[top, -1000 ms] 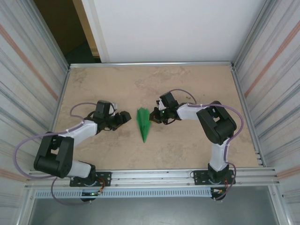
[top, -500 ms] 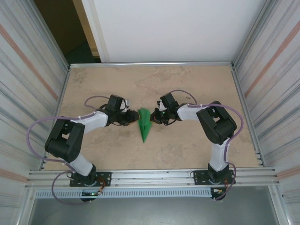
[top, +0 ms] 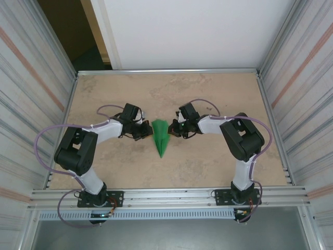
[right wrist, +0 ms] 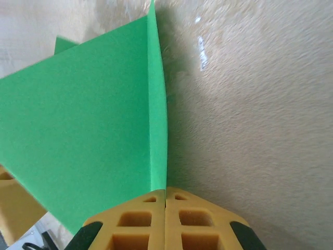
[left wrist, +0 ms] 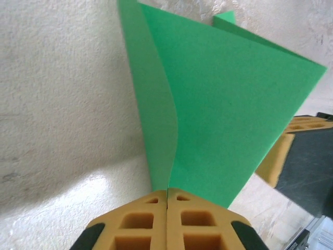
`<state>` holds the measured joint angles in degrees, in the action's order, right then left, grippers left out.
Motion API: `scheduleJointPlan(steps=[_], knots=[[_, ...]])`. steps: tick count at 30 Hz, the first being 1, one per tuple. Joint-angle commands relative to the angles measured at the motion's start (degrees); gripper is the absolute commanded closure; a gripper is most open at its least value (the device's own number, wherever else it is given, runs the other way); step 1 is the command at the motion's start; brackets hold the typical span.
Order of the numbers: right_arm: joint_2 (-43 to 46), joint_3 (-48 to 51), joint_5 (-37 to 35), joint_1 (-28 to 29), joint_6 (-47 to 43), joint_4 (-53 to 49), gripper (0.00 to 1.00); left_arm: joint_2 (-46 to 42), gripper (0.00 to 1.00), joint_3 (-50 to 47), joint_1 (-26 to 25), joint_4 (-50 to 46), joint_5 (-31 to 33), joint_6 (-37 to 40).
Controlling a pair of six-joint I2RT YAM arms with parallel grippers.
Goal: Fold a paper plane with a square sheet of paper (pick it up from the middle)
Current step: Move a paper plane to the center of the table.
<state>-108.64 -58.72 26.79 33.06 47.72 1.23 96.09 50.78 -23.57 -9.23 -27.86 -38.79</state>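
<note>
1. Roughly at the centre of the beige, stone-patterned table top (top: 208, 94) lies the bright green paper plane (top: 161, 136), a narrow dart of thin folded paper. Its tip points toward 6 o'clock and its broad tail toward 12 o'clock.
2. The left gripper (top: 148, 133), black with moulded yellow-orange fingers, meets the plane's broad half from the 9 o'clock side.
3. In the left wrist view, the left gripper (left wrist: 167, 191) is clenched. Its two fingertips are pressed flat together, and a raised green flap of the paper plane (left wrist: 229, 99) runs down into the seam between them, so it is grasping the plane's edge.
4. The right gripper (top: 173, 129), of the same make, meets the plane from the 3 o'clock side, directly opposite the left one.
5. In the right wrist view, the right gripper (right wrist: 165, 191) is likewise clenched on the paper plane (right wrist: 78, 135), with an upright green fold entering the seam of its closed fingertips.
6. Toward 4 o'clock in the left wrist view, one of the right gripper's yellow fingers (left wrist: 280, 148) sits just behind the green sheet. Toward 8 o'clock in the right wrist view, one of the left gripper's fingers (right wrist: 13, 203) does the same.
7. Thin purple cables (top: 47, 138) loop over both arms.
</note>
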Motion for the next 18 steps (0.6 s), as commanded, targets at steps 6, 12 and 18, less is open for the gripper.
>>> scheduleJointPlan(steps=[6,12,18], knots=[[5.5,2.3,-3.6,-1.8,-0.4,-1.3,0.96,-3.2,0.97,-1.3,1.3,1.7,1.3,0.3],[4.6,3.0,-4.5,-2.0,-0.1,-1.3,0.95,-2.0,0.96,-2.8,1.5,4.9,1.1,-0.4],[2.3,1.8,-3.5,-1.7,1.5,-3.1,0.92,-0.8,0.96,-5.3,1.6,8.4,0.9,-2.6]])
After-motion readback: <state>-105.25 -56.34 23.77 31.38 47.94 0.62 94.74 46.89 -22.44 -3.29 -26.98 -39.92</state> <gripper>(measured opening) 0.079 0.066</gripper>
